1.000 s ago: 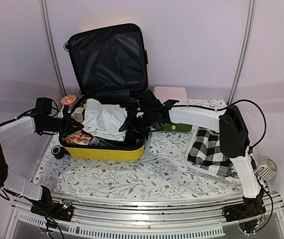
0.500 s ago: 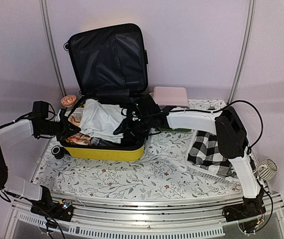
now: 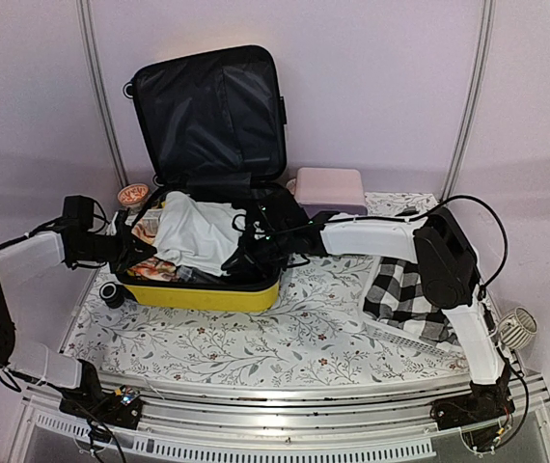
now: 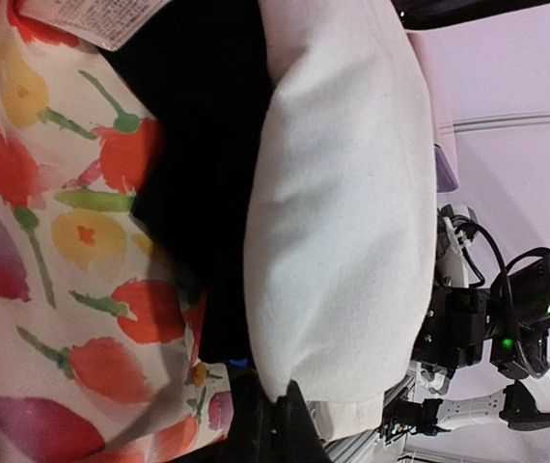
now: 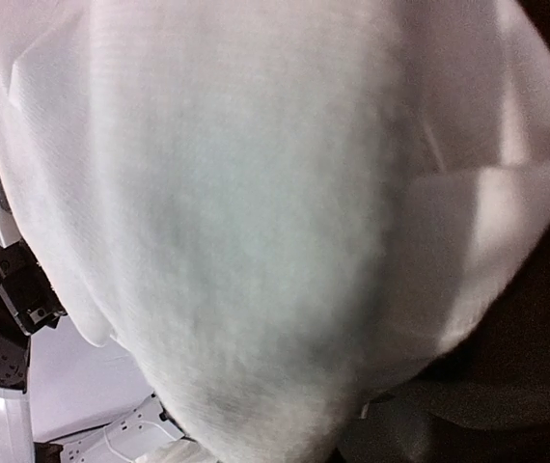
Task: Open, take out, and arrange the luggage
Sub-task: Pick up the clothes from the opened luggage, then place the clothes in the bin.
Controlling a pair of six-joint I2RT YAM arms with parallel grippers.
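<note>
The yellow luggage (image 3: 198,294) lies open on the table with its black-lined lid (image 3: 207,111) standing upright. A white cloth (image 3: 198,231) is bunched on top of its contents, over a tulip-print fabric (image 4: 53,241). My left gripper (image 3: 135,246) is at the case's left side, shut on a corner of the white cloth (image 4: 343,222); the black fingertips (image 4: 289,424) pinch it. My right gripper (image 3: 241,253) reaches into the case's right side, shut at the cloth's right edge. The white cloth (image 5: 236,212) fills the right wrist view and hides the jaws.
A pink box (image 3: 330,188) stands behind the right arm. A black-and-white checked cloth (image 3: 405,289) lies in a white basket (image 3: 400,338) at the right. A small round bowl (image 3: 132,194) sits by the case's back left corner.
My right gripper has pushed left, deeper into the case, and closed on the white cloth. The left gripper drew slightly left, still holding the cloth.
</note>
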